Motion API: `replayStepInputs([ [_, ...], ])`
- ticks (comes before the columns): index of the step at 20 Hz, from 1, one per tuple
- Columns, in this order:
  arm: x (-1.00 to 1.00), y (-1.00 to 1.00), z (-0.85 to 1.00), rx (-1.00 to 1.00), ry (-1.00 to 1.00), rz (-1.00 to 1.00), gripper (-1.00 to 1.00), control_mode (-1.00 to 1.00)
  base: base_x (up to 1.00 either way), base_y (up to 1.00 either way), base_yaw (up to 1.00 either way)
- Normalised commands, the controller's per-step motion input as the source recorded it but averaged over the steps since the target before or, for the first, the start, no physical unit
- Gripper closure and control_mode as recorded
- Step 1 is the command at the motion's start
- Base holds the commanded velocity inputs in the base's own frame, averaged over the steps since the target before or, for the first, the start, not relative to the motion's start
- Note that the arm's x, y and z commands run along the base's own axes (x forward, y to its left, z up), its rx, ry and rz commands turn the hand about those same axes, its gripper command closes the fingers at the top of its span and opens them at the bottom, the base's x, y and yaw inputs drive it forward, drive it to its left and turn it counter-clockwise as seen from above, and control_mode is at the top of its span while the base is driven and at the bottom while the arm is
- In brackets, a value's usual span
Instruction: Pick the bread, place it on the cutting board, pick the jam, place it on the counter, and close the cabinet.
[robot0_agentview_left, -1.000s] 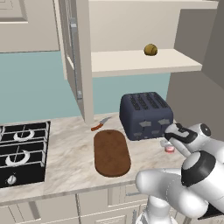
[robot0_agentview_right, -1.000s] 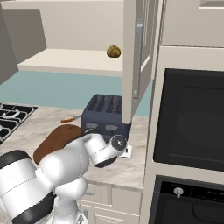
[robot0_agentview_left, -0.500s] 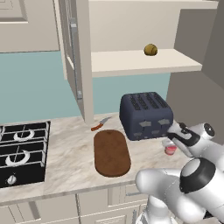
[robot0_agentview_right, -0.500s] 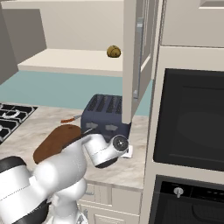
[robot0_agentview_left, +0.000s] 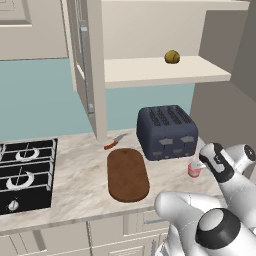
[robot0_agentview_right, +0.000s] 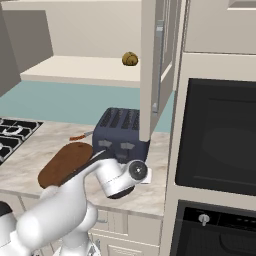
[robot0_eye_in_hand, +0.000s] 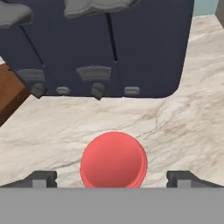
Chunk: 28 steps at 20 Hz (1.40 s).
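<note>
Your small squat red jam jar (robot0_eye_in_hand: 113, 159) stands upright on the beige marbled stone surface (robot0_eye_in_hand: 188, 127), just in front of the dark blue four-slot toaster (robot0_eye_in_hand: 100, 43) and well apart from the dark brown oblong wooden cutting board (robot0_agentview_left: 127, 174). Your claw (robot0_eye_in_hand: 111, 178) sits with its two tips spread wide either side of the jar, gripping nothing. Expect the jar to be rigid, smooth and probably slippery (likely breakable too), so take it across the round body. Being round, it points no particular way; its axis runs vertically. The small golden-brown bread roll (robot0_agentview_left: 172, 56) lies on the pale cabinet shelf (robot0_agentview_left: 150, 72).
</note>
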Motion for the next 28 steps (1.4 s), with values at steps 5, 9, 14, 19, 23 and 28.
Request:
replayStepInputs([
  [5, -0.14, 0.04, 0.29, 0.00, -0.03, 0.02, -1.00, -1.00, 0.00, 0.00, 0.00],
  [9, -0.01, 0.09, 0.46, 0.00, 0.00, 0.00, -1.00, -1.00, 0.00, 0.00, 0.00],
  [14, 0.00, 0.10, 0.46, 0.00, 0.00, 0.00, -1.00, -1.00, 0.00, 0.00, 0.00],
  [19, -0.07, 0.10, 0.44, 0.00, 0.00, 0.00, -1.00, -1.00, 0.00, 0.00, 0.00],
  [23, -0.21, 0.08, 0.44, 0.00, 0.00, 0.00, -1.00, -1.00, 0.00, 0.00, 0.00],
  [28, -0.24, 0.08, 0.41, 0.00, 0.00, 0.00, -1.00, -1.00, 0.00, 0.00, 0.00],
])
